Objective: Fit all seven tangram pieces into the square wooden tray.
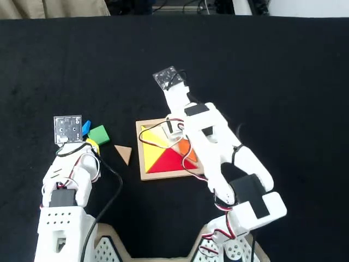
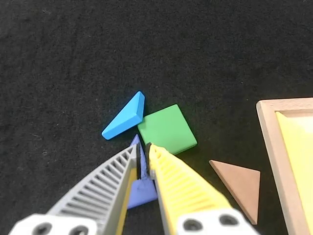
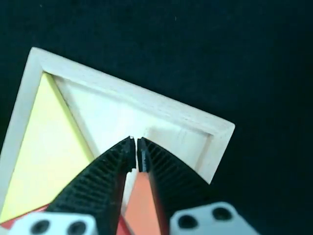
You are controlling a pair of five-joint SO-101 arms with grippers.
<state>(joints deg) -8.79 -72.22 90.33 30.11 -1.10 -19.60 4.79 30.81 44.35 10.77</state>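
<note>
Mostly black cloth tbl (image 1: pixel 272 82), curtain (image 1: pixel 54 7) behind; L claw (image 2: pixel 142 149) nearly closed, R claw (image 3: pixel 136 142) closed over tray (image 3: pixel 132 93).

I can't read a single word, number or sign from where I stand. The closest thing to a marking sits on the left arm's board (image 1: pixel 68 129), a small grey square plate speckled with pale dots. The right arm's board (image 1: pixel 168 78) is its twin, farther off beyond the wooden tray (image 1: pixel 139 150). Whatever is printed on either is too small to make out.
</note>
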